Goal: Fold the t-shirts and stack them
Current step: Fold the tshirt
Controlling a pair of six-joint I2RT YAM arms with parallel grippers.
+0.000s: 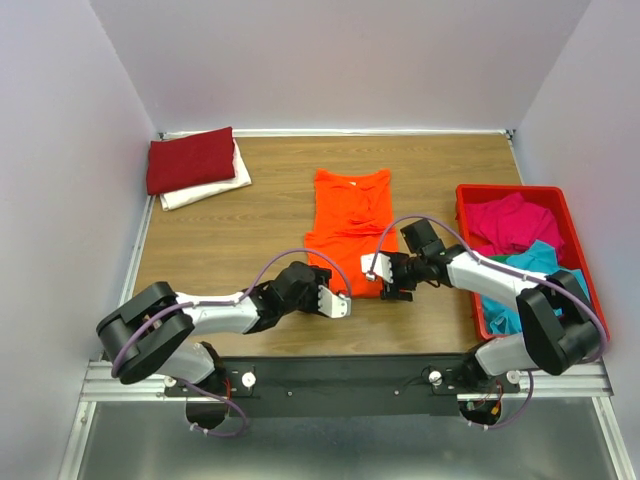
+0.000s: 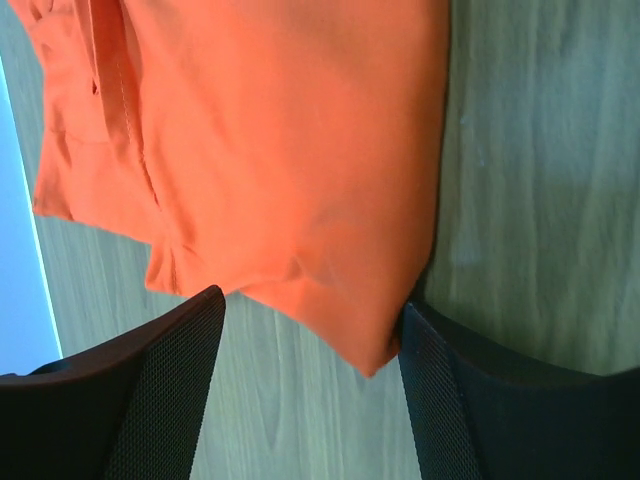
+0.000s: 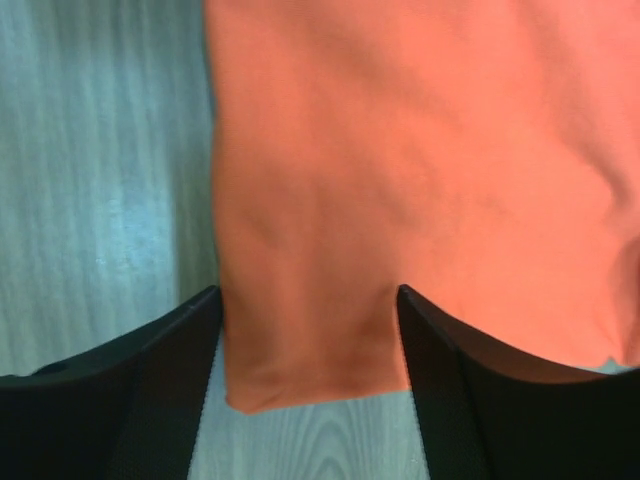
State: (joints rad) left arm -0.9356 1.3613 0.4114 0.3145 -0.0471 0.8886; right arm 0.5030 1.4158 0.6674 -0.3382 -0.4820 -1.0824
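The orange t-shirt (image 1: 348,225) lies flat in the middle of the table (image 1: 230,250), collar away from us, its near hem at our two claws. Our left gripper (image 2: 310,310) has its jaws wide apart around one near corner of the hem. The corner's tip lies against one finger rather than centred, and nothing is pinched. Our right gripper (image 3: 308,300) is just as open. The other corner fills the gap between its fingers, and neither finger presses on it.

We judge the next move to be a pinch on both corners, then a carry toward the collar. The left grip is the weak point: with the cloth so far to one side, closing may catch only the tip, which could slip out on the lift. The sides look already folded in, so a shallow pinch may take the top layer alone and pull the fold open. If one corner rises without the other, the shirt will skew. The right arm's cable also loops above the cloth and might drag on it.

Further out, a dark red t-shirt (image 1: 190,158) rests folded on a white t-shirt (image 1: 215,185) at the far left corner. The red tray (image 1: 465,260) on the right holds the magenta pink t-shirt (image 1: 510,222) and the teal t-shirt (image 1: 530,262), both crumpled.
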